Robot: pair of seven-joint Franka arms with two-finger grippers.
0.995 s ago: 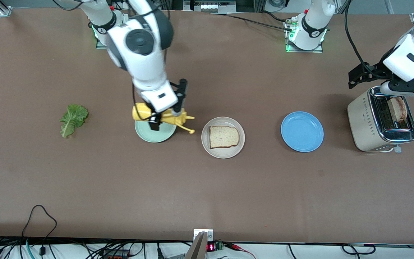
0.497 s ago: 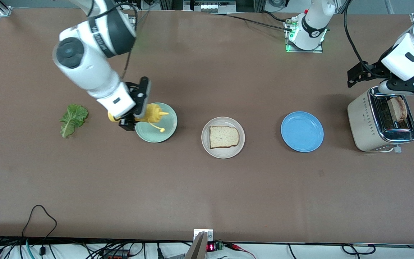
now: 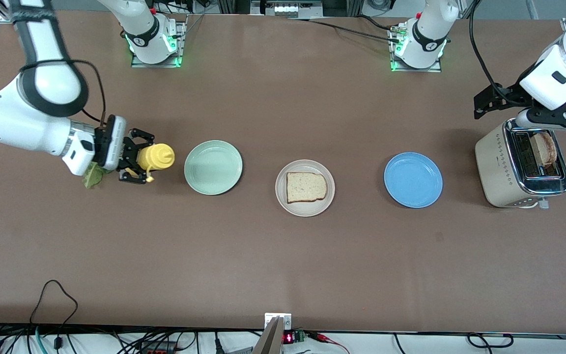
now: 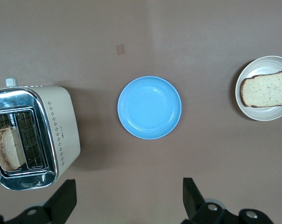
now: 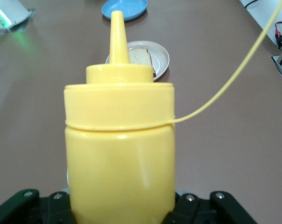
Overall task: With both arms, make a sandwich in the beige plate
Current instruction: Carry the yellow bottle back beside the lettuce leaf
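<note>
Front view: the toaster (image 3: 506, 172) sits at the left arm's end of the table with a bread slice (image 3: 544, 149) in its slot, and the left gripper (image 4: 127, 205) hangs over it, fingers spread wide and empty. The blue plate (image 3: 413, 180), beige plate (image 3: 283, 194) and mint-green plate (image 3: 212, 167) form a row. One bread slice (image 3: 305, 187) lies on the beige plate. The right gripper (image 3: 138, 162) clamps a yellow squeeze bottle (image 3: 155, 156) between the lettuce leaf (image 3: 92, 178) and the mint-green plate.

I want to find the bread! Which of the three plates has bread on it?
The beige plate, the middle one, holds a bread slice. The green plate and blue plate hold nothing.
</note>
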